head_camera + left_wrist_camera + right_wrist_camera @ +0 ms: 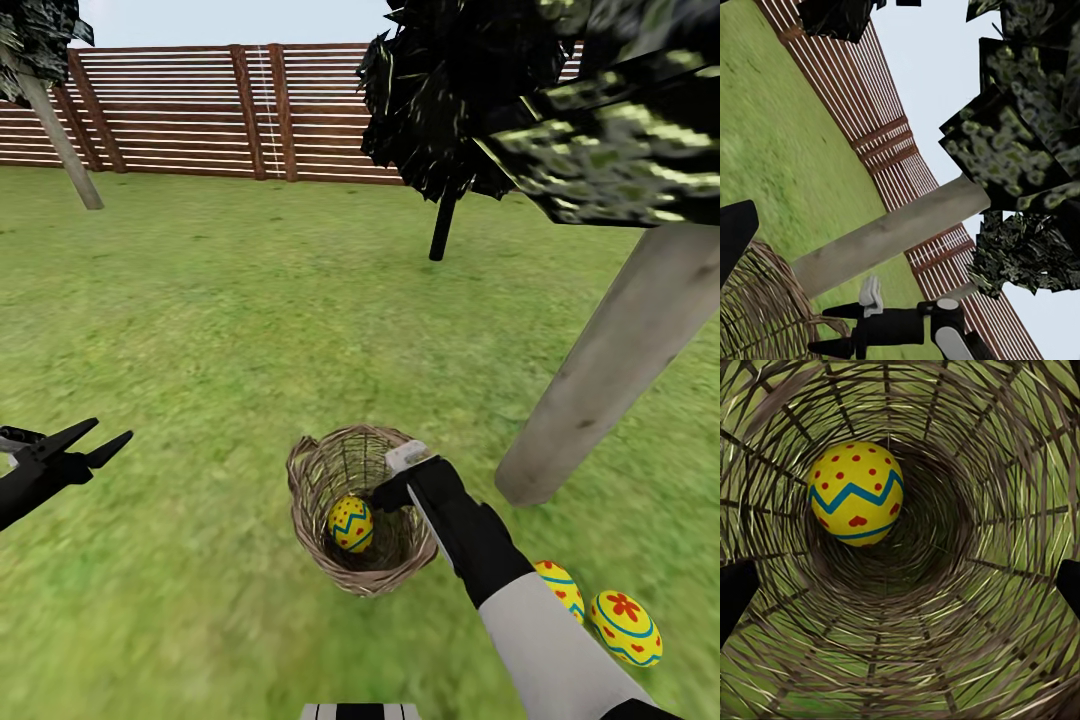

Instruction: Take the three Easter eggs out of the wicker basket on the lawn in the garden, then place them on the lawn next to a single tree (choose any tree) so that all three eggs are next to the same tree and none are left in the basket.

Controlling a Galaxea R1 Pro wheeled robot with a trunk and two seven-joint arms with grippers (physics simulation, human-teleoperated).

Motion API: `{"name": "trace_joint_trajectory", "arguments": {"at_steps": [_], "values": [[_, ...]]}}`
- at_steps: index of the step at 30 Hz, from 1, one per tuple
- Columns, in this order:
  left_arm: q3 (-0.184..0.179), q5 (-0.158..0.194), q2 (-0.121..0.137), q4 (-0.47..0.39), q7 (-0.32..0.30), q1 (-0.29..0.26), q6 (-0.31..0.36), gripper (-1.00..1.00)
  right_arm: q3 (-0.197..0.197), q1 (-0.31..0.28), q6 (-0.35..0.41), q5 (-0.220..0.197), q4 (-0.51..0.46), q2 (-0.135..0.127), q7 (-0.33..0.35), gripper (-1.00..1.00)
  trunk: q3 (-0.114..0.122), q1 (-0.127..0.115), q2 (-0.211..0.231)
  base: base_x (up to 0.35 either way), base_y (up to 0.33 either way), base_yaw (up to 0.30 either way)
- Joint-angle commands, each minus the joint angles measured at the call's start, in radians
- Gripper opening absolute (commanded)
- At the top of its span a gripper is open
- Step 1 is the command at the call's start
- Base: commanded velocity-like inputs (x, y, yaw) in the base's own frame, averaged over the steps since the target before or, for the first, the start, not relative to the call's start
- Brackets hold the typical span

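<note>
Green lawn [200, 330] spreads out to the reddish slat fence [180, 110] at the back of the garden. At the left side, the left gripper [95, 447] hangs above the grass with its jaws apart and nothing between them. In the middle stands the wicker basket [310, 470], and one Easter egg [351, 523] lies at its bottom, against the wall. The right gripper [385, 492] reaches into the basket mouth; the right wrist view looks down at the egg [856, 493] with dark fingertips [735, 589] at both edges, so the jaws stand wide apart. To grasp well, I think the gripper should move sideways until the egg is centred between the fingers, then go down without pushing the rim, and close gently. At the right, two eggs [625, 627] already lie on the grass near the thick pale trunk of the tree [610, 360].
</note>
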Motion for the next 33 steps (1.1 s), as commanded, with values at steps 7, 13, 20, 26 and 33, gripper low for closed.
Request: {"name": "trace_joint_trajectory", "arguments": {"at_steps": [7, 13, 20, 26, 33], "values": [[0.000, -0.001, 0.000, 0.001, -0.004, 0.000, 0.010, 1.00, 0.001, -0.002, 0.004, 0.011, -0.004, 0.002, 0.008, 1.00, -0.001, 0.000, 0.000, 0.000, 0.000, 0.000], [0.000, 0.001, -0.002, 0.001, -0.004, 0.000, 0.010, 1.00, 0.001, -0.002, 0.004, 0.011, -0.003, 0.002, 0.008, 1.00, -0.001, 0.000, 0.000, 0.000, 0.000, 0.000], [0.001, 0.002, -0.003, 0.001, -0.004, 0.000, 0.010, 1.00, 0.001, -0.002, 0.004, 0.017, -0.001, 0.003, 0.008, 1.00, -0.001, 0.000, 0.000, 0.117, 0.167, 0.000], [0.000, 0.002, -0.005, 0.000, -0.004, 0.000, 0.010, 1.00, 0.001, -0.002, 0.004, 0.017, -0.001, 0.004, 0.007, 1.00, -0.001, 0.000, 0.000, 0.113, 0.156, 0.000], [0.000, 0.000, -0.006, 0.000, -0.004, 0.000, 0.010, 1.00, 0.001, -0.002, 0.004, 0.017, 0.012, 0.002, 0.003, 1.00, -0.001, 0.000, 0.000, 0.009, 0.012, 0.047]]}}
